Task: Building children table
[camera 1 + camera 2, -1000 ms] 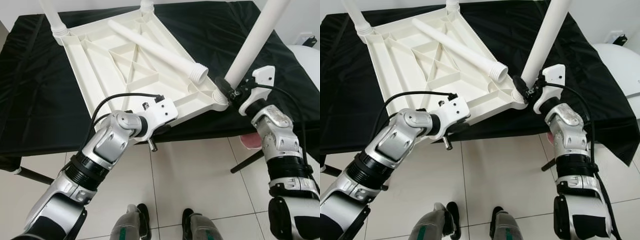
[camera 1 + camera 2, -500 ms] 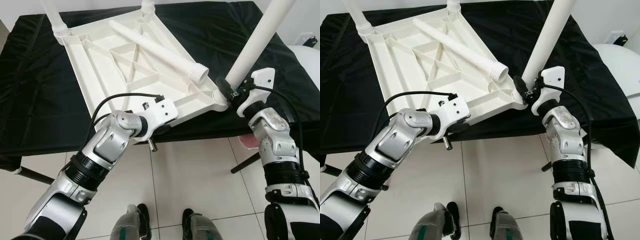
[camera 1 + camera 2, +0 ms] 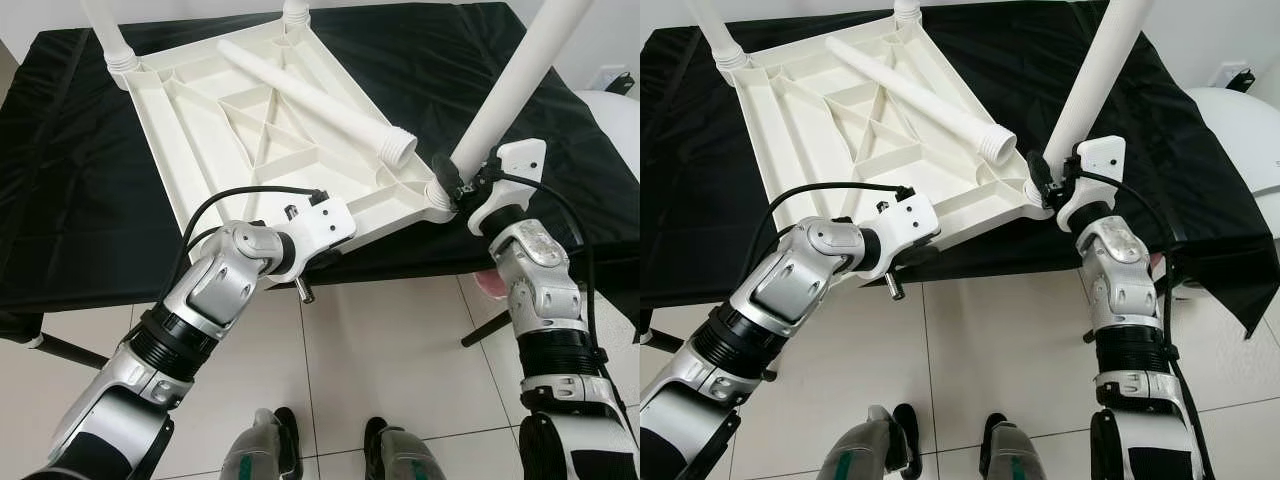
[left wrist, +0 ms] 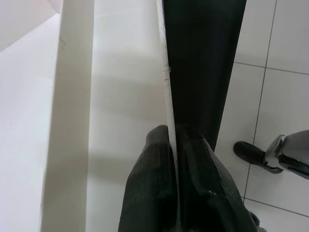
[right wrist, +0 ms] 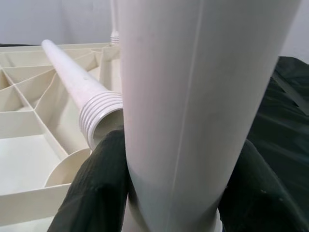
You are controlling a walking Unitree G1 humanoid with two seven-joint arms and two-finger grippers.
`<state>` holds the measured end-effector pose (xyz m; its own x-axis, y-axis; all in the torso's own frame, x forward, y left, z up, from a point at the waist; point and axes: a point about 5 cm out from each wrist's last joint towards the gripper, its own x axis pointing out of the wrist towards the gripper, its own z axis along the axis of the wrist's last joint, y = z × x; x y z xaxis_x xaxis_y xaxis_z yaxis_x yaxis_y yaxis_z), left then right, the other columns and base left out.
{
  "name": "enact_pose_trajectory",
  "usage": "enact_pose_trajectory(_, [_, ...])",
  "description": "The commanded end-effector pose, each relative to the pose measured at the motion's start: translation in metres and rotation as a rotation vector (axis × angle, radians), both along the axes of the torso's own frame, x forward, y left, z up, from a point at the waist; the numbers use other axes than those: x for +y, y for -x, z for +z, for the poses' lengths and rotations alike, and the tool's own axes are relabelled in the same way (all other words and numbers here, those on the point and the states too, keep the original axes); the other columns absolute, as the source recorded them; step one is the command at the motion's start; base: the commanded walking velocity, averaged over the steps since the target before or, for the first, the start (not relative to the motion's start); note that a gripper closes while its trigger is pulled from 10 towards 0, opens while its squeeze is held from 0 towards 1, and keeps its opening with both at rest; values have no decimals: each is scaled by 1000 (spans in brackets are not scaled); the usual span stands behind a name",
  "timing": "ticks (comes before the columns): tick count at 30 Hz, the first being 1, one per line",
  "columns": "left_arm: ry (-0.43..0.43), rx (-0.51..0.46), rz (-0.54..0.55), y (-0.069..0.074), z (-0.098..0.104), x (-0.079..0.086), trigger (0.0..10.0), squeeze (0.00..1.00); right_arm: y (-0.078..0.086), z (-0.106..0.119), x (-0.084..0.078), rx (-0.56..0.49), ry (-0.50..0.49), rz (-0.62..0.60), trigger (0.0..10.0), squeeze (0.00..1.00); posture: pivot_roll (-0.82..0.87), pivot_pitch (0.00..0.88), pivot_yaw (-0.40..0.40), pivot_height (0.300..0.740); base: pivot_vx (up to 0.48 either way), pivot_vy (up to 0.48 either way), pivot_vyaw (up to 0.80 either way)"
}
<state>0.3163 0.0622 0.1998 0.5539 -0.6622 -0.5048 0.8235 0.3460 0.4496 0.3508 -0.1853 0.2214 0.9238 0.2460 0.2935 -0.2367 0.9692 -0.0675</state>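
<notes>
At centre right, the right gripper (image 3: 452,185) is clamped on the upright leg (image 3: 515,85) at its corner socket. The left gripper (image 4: 176,145) pinches the tabletop (image 3: 250,120) rim at lower centre. Keep the leg square to the socket while twisting, I'd say.

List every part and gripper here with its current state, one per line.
Tabletop: upside down on the black cloth, ribs facing up.
Loose leg: lying across the ribs, unattached.
Near-right leg: standing in its corner socket.
Far legs: standing in their sockets.
Right gripper: shut on the near-right leg's base.
Left gripper: shut on the tabletop's edge.
</notes>
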Motion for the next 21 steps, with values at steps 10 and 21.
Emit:
enact_pose_trajectory(10, [-33, -45, 19, -3, 2, -1, 10000, 0, 3, 3, 16, -26, -25, -48, 10000, 0, -125, 206, 49, 740, 0, 0, 0])
enact_pose_trajectory(21, [-33, -45, 19, -3, 2, -1, 10000, 0, 1, -2, 21, -1, -44, -138, 10000, 0, -123, 208, 49, 740, 0, 0, 0])
